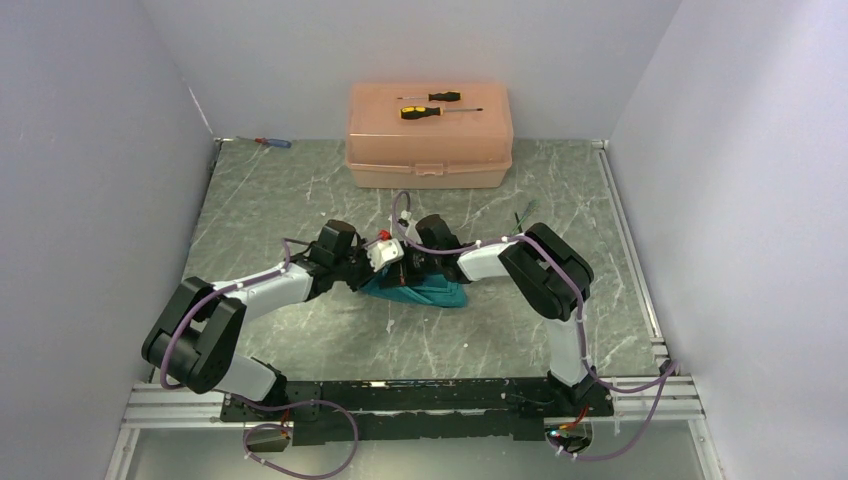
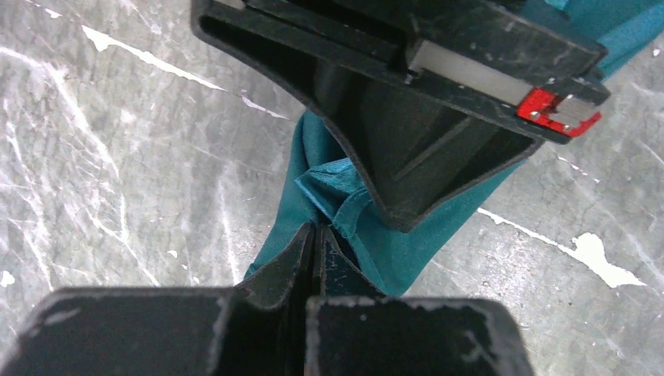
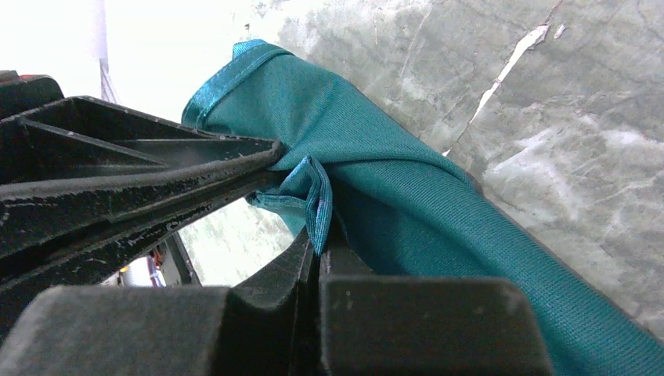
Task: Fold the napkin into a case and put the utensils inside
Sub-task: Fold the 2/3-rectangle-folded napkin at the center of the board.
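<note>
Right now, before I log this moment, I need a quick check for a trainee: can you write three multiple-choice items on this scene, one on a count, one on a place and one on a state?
1. How many screwdrivers lie on the peach box?
A. one B. two C. four
2. Where is the napkin?
A. in the middle of the table B. on the box lid C. hanging off the near edge
3. The left fingers are:
A. wide open B. shut on the napkin C. shut on a spoon

1 B: two yellow-and-black handles show on the lid.
2 A: the teal cloth lies at the centre.
3 B: the cloth's edge is pinched between them.
</note>
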Robot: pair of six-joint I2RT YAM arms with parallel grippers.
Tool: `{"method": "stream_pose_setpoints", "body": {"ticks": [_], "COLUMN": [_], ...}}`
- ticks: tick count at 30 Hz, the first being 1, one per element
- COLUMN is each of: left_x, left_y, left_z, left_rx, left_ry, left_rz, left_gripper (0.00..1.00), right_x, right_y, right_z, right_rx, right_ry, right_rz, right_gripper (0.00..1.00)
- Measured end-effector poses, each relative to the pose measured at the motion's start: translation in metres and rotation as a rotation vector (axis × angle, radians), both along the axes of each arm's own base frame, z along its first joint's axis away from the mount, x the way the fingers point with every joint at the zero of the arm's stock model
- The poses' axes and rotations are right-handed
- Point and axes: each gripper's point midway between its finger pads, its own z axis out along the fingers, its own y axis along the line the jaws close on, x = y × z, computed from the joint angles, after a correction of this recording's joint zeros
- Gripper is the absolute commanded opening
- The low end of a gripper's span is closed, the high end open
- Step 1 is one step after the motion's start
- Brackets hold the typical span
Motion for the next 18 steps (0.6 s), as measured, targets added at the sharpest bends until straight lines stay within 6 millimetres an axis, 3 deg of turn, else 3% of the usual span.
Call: {"method": "stream_pose_setpoints", "body": {"ticks": [18], "left_x": [0.018], "left_y": [-0.006], "left_z": [0.023], "left_rx": [-0.055], "left_ry": [-0.010], "left_rz": [0.088], "left_gripper": [0.03], "right_x": [-0.003], "right_y": [0.005], "right_z": [0.001], "right_rx": [-0.020], "right_ry": [-0.014], "right_rz": [0.039], "right_gripper": [0.00]}}
